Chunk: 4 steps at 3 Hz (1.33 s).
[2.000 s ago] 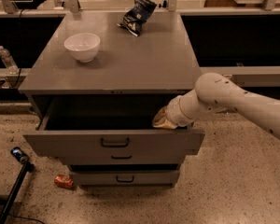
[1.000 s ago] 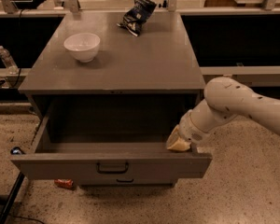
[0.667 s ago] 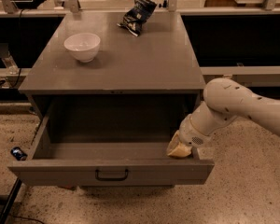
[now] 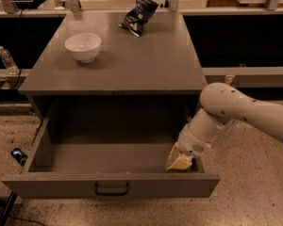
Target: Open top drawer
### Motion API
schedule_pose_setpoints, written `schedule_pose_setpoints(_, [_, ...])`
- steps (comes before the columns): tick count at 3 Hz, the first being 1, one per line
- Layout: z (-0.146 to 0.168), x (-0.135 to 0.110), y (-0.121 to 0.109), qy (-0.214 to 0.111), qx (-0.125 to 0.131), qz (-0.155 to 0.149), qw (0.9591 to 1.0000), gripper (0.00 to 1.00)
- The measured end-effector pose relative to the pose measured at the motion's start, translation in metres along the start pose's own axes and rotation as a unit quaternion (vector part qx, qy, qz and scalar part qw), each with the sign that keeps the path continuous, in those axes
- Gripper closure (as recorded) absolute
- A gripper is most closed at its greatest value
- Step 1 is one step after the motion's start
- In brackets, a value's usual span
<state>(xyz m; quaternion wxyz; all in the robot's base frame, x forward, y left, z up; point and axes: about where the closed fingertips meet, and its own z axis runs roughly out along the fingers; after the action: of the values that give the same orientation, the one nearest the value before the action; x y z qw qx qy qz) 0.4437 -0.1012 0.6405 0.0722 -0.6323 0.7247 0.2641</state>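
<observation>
The top drawer (image 4: 61, 185) is a wide grey metal drawer with a black centred pull handle (image 4: 112, 189). It stands pulled far out from the grey cabinet (image 4: 118, 65), and its deep box looks empty. My gripper (image 4: 179, 162) reaches down from the white arm (image 4: 236, 109) on the right. Its tan tip sits inside the drawer at the right front corner, just behind the drawer front.
A white bowl (image 4: 83, 46) and a dark crumpled snack bag (image 4: 138, 14) rest on the cabinet top. A plastic bottle (image 4: 7, 60) stands on a ledge at the left. A small blue object (image 4: 19, 156) lies on the speckled floor left of the drawer.
The drawer has slid out toward the camera, from slightly open to far open, covering the lower drawers. My gripper moved forward with its right front corner.
</observation>
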Motion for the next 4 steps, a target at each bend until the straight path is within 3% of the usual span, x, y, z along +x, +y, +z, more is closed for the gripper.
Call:
schedule_pose_setpoints(1, [-0.001, -0.005, 0.001, -0.002, -0.005, -0.009, 0.9999, 1.0])
schedule_pose_setpoints(2, [-0.028, -0.022, -0.014, -0.012, 0.047, -0.032, 0.9983, 1.0])
schedule_pose_setpoints(3, [-0.062, -0.039, -0.03, -0.031, 0.121, -0.053, 0.9907, 1.0])
schedule_pose_setpoints(4, [-0.113, -0.061, -0.036, -0.087, 0.19, -0.059, 0.976, 1.0])
